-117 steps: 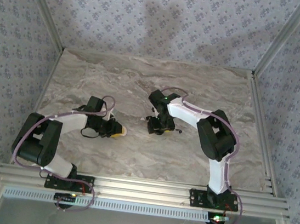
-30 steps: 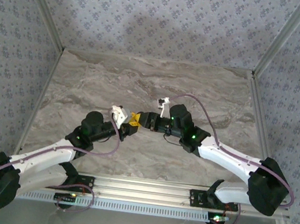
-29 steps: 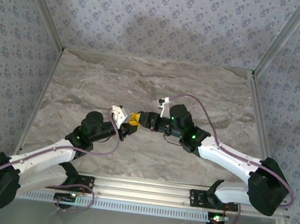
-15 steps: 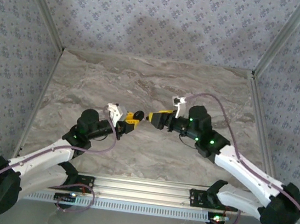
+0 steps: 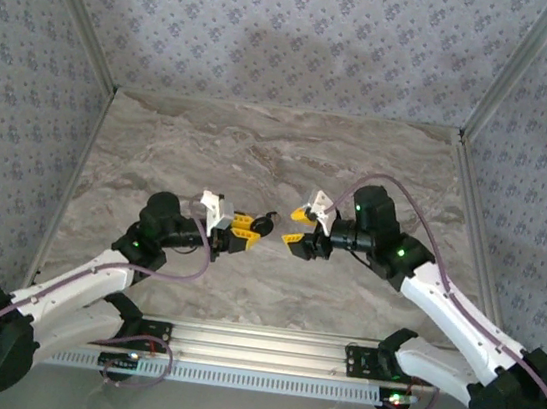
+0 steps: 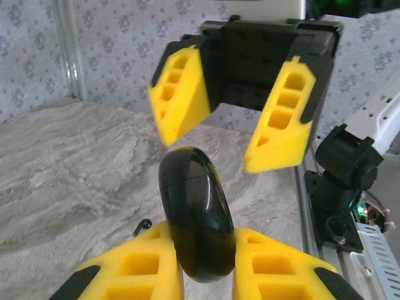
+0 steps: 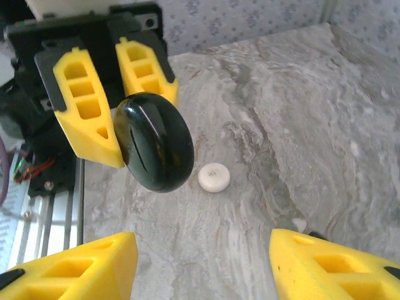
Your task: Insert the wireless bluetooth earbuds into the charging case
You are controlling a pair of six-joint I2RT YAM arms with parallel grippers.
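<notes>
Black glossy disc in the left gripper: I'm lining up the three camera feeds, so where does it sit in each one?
Top external: the black glossy disc is just left of centre, at the tip of the left gripper.
Left wrist: lower centre, clamped edge-on between the yellow fingers.
Right wrist: upper left, raised off the table.
Shared landmark: the open right gripper facing the disc.

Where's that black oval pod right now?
Mid-table in the top view, the black oval pod sits pinched in the left gripper, facing the open right gripper, with a small white puck on the table near it.
</notes>
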